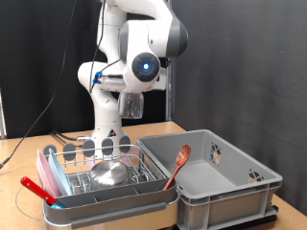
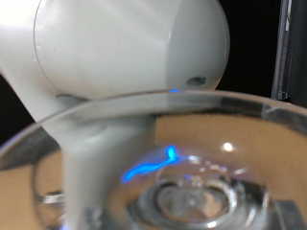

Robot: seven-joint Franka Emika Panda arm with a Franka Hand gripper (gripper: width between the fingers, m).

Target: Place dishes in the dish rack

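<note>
The dish rack (image 1: 144, 182), silver wire in a grey tray, sits at the exterior view's lower left. A shiny steel bowl (image 1: 108, 173) lies upside down inside it. My gripper (image 1: 130, 103) hangs high above the rack, close to the arm's own white links; its fingers do not show clearly. In the wrist view a clear glass piece (image 2: 182, 192) fills the lower picture right in front of the camera, with a blue light reflected in it and a white arm link (image 2: 125, 48) behind. No fingers show there.
A deep grey plastic bin (image 1: 240, 177) stands at the rack's right with a reddish-brown spoon (image 1: 177, 163) leaning toward it from the rack's right end. A pink piece (image 1: 48, 168) and a red-handled item (image 1: 38, 189) sit at the rack's left end. Black curtain behind.
</note>
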